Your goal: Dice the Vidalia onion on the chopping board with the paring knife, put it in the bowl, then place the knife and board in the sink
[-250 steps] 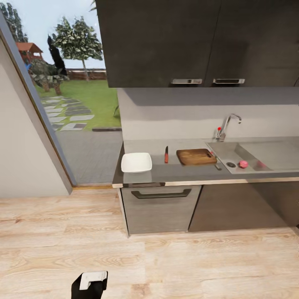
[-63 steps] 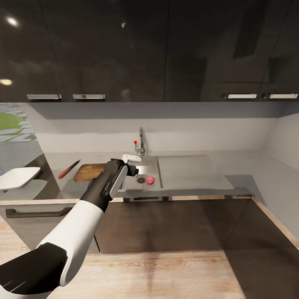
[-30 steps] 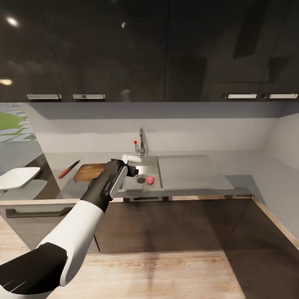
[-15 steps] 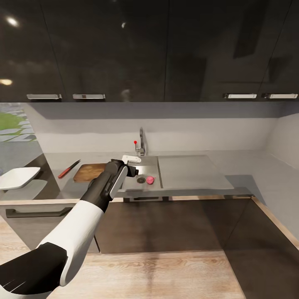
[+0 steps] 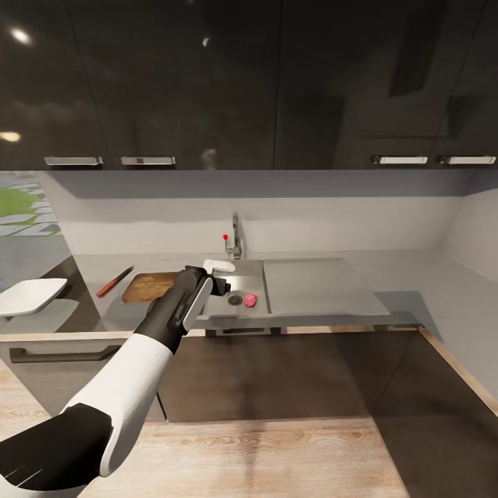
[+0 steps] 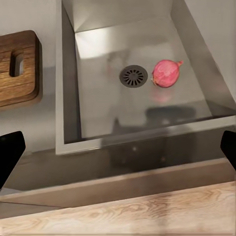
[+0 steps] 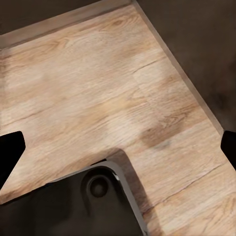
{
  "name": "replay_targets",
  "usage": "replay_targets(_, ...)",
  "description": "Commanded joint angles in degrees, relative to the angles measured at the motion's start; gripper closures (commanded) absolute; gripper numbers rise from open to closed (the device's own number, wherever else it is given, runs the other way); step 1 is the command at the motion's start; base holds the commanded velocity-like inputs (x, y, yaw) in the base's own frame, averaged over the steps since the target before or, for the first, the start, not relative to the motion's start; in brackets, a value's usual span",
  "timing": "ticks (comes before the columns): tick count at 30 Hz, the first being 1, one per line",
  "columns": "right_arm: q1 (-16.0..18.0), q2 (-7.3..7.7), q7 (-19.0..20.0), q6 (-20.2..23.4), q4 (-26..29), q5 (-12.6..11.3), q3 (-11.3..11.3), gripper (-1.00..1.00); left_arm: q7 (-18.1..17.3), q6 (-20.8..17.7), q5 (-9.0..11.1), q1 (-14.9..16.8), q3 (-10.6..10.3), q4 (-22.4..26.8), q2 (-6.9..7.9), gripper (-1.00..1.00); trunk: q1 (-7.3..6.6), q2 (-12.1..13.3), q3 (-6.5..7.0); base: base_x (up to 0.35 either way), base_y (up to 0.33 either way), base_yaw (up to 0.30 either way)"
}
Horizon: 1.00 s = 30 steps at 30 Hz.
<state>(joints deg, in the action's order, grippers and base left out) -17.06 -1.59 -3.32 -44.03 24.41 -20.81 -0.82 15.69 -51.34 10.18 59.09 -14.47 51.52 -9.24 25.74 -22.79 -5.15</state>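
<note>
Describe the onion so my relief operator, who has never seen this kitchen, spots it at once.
Find the steel sink set in the grey countertop, below the chrome faucet. On the basin floor, right beside the round drain, lies the Vidalia onion. It is a small pink-red bulb with a pointed tip, the only colourful thing in the basin.

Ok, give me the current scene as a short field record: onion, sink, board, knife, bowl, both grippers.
onion: Vidalia onion whole, lying on the basin floor beside the drain
sink: sink holds just the onion
board: chopping board on the countertop, left of the sink
knife: paring knife on the countertop, left of the board
bowl: bowl at the far left, empty
left gripper: left gripper open, above the sink's near-left edge, holding nothing
right gripper: right gripper open, pointing at the wooden floor
</note>
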Motion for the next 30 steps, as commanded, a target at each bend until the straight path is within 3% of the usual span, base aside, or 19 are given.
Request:
replay_targets(1,0.0,-0.26,-0.3,0.0,0.2,0.3,0.0,-1.0,0.5,-0.1,0.6,0.1,-0.1,-0.4,0.01,-1.0,0.04,-0.1,-0.12,0.0,0.0,0.0)
replay_targets(7,0.0,0.0,0.4,-0.1,0.2,1.2,0.2,-1.0,0.4,-0.2,0.6,0.1,-0.1,-0.9,0.01,-1.0,0.04,-0.1,-0.12,0.0,0.0,0.0)
replay_targets(14,0.0,0.47,4.5,-0.2,0.3,8.7,0.5,-1.0,-0.1,-0.3,0.6,0.0,-0.4,-1.0,0.1,-1.0,0.04,-0.1,-0.12,0.0,0.0,0.0)
replay_targets(17,0.0,0.48,5.0,-0.2,0.3,9.6,0.5,-1.0,0.0,-0.4,0.6,0.1,-0.5,-2.5,0.14,-1.0,0.04,-0.1,-0.12,0.0,0.0,0.0)
replay_targets(20,-0.1,0.46,5.2,-0.3,0.3,9.9,0.4,-1.0,0.3,-0.3,0.5,0.1,-0.5,-10.0,0.01,-1.0,0.04,-0.1,-0.12,0.0,0.0,0.0)
replay_targets(23,0.0,0.45,5.2,-0.2,0.1,10.0,0.4,-1.0,0.4,-0.1,0.5,0.1,-0.5,-13.2,-0.08,-1.0,0.04,-0.1,-0.12,0.0,0.0,0.0)
replay_targets(26,0.0,0.34,5.2,-0.2,0.0,10.0,0.4,-1.0,0.4,-0.1,0.6,0.1,-0.5,-12.5,-0.14,-1.0,0.04,-0.1,-0.12,0.0,0.0,0.0)
replay_targets(30,0.0,0.28,5.3,-0.1,-0.1,10.0,0.4,-1.0,0.1,-0.4,0.6,0.1,-0.4,-7.4,-0.03,-1.0,0.04,-0.1,-0.12,0.0,0.0,0.0)
